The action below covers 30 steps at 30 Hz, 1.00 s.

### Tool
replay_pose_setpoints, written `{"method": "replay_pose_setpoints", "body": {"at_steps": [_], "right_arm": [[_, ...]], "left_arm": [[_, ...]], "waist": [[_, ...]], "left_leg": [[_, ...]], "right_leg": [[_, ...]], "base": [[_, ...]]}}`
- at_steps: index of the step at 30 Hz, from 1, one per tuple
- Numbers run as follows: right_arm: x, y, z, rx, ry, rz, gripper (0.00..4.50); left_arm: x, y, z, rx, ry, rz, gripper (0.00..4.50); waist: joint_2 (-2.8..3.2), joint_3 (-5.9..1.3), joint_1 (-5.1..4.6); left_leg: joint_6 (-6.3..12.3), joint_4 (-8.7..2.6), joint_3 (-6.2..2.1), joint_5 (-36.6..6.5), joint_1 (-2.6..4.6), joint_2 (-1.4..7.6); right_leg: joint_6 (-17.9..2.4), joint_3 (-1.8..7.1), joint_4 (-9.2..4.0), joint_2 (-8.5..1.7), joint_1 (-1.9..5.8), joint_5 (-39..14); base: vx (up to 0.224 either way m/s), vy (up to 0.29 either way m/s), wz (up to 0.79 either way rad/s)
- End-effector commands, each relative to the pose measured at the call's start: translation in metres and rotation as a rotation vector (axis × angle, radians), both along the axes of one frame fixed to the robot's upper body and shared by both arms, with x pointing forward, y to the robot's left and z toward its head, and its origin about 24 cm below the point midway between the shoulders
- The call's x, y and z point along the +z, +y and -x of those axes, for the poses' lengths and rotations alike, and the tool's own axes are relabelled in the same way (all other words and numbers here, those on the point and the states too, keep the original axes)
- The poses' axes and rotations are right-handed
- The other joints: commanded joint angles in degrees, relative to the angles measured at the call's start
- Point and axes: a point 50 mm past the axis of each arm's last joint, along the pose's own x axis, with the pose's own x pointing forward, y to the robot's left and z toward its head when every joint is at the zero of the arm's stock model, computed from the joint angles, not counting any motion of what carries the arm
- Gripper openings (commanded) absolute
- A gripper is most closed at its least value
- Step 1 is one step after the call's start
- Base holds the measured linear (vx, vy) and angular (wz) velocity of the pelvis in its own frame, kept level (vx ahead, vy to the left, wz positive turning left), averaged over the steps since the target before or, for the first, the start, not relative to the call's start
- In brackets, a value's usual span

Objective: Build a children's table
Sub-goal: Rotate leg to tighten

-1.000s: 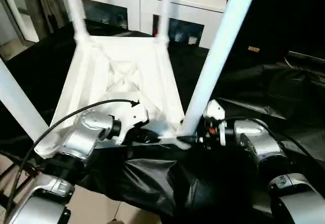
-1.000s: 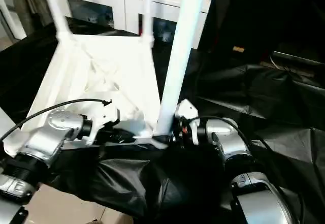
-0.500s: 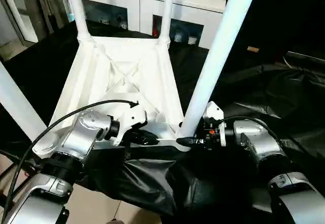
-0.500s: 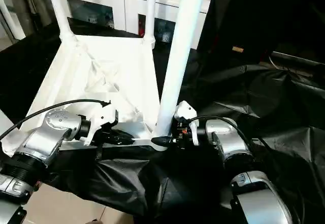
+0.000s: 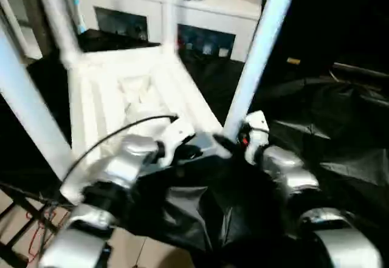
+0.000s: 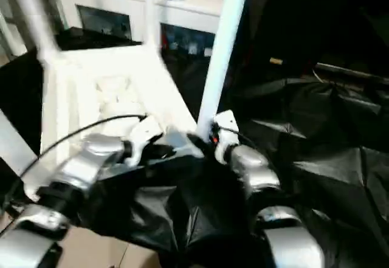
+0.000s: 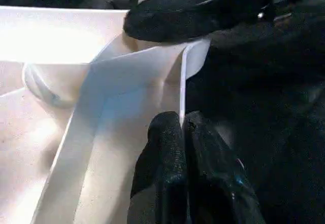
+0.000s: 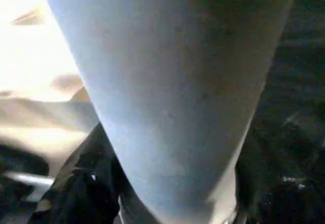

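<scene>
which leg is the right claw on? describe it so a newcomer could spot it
Find the upside-down white tabletop on the black sheet, legs pointing up. Go to its near corner on the robot's right, just ahead of the right claw. That leg is the nearest, thickest-looking one, leaning up past the cabinet.

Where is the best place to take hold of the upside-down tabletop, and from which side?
Probably the thin near edge wall of the tabletop, approached from the robot's side: it stands up as a narrow rim, and the left tool is shut on it.
</scene>
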Motion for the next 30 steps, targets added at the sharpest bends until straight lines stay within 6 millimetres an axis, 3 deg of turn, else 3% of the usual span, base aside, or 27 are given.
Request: {"method": "replay_pose_setpoints", "body": {"at_steps": [1, 7, 13, 16, 19, 21, 24, 28, 29, 30], "right_arm": [[-0.023, 0.041, 0.020, 0.137, 0.111, 0.001, 3.17], [-0.013, 0.039, 0.014, 0.165, 0.058, 0.001, 3.73], [0.000, 0.028, 0.012, 0.336, -0.023, 0.065, 3.73], [0.009, 0.017, 0.015, 0.482, -0.048, 0.042, 3.73], [0.010, 0.008, 0.021, 0.597, -0.030, 0.026, 3.73], [0.009, 0.001, 0.027, 0.701, -0.001, 0.034, 3.73], [0.009, -0.005, 0.034, 0.799, 0.032, 0.026, 3.73], [0.011, -0.006, 0.038, 0.857, 0.054, -0.009, 3.59], [0.011, -0.006, 0.039, 0.869, 0.058, -0.015, 3.49], [0.011, -0.006, 0.040, 0.884, 0.069, -0.024, 3.49]], "left_arm": [[0.000, -0.034, 0.005, -0.048, 0.003, 0.061, 0.00], [0.001, -0.032, 0.010, -0.103, -0.008, 0.082, 0.00], [0.003, -0.019, 0.013, -0.160, 0.004, 0.093, 0.00], [0.004, -0.008, 0.014, -0.201, 0.012, 0.086, 0.00], [0.006, 0.001, 0.016, -0.240, 0.023, 0.082, 0.00], [0.007, 0.008, 0.019, -0.283, 0.039, 0.077, 0.00], [0.007, 0.020, 0.023, -0.340, 0.070, 0.053, 0.00], [0.006, 0.029, 0.026, -0.374, 0.093, 0.035, 0.00], [0.006, 0.030, 0.026, -0.381, 0.098, 0.034, 0.00], [0.007, 0.032, 0.027, -0.391, 0.104, 0.034, 0.00]], "waist": [[0.31, -1.93, 0.08], [0.33, -1.98, 0.07], [0.26, -2.21, 0.10], [0.06, -2.56, 0.31], [0.18, -3.11, 0.48], [0.18, -2.94, 0.69], [0.32, -2.75, 0.95], [0.44, -2.55, 1.30], [0.04, -2.51, 1.30], [0.24, -2.53, 1.45]], "left_leg": [[0.29, -4.42, -0.31, -17.97, -0.52, 1.32], [0.96, -4.42, -0.17, -16.81, -0.68, 1.34], [1.77, -4.16, 0.01, -15.20, -0.82, 1.33], [3.90, -3.65, 0.22, -10.83, -0.98, 1.24], [7.27, -2.72, 0.44, -2.89, -1.20, 1.23], [8.59, -2.50, 0.55, -1.52, -1.30, 1.30], [8.20, -2.55, 0.69, -4.64, -1.15, 1.60], [5.76, -2.99, 0.61, -8.24, -1.00, 1.85], [5.48, -3.02, 0.65, -8.49, -1.02, 1.81], [4.89, -3.08, 0.60, -8.67, -0.96, 1.82]], "right_leg": [[-8.50, 2.40, -5.45, -3.05, 1.29, -20.63], [-9.24, 2.41, -5.27, -2.97, 1.43, -17.95], [-10.07, 2.43, -4.95, -2.87, 1.75, -14.52], [-11.68, 2.39, -4.22, -2.79, 2.22, -8.07], [-15.35, 2.20, -2.67, -2.45, 2.32, 4.96], [-16.75, 2.00, -2.40, -2.33, 2.35, 7.42], [-17.18, 1.92, -2.59, -2.52, 2.26, 3.49], [-16.18, 2.06, -2.93, -2.71, 2.05, -1.50], [-15.94, 2.07, -3.03, -2.66, 2.06, -2.10], [-15.64, 2.11, -3.01, -2.77, 2.02, -2.92]], "base": [[0.000, 0.000, 0.00], [0.000, 0.000, 0.00], [0.000, 0.000, 0.00], [0.000, 0.000, 0.00], [0.000, 0.000, 0.00], [0.000, 0.000, 0.00], [0.000, 0.000, 0.00], [0.000, 0.000, 0.00], [0.000, 0.000, 0.00], [0.000, 0.000, 0.00]]}}
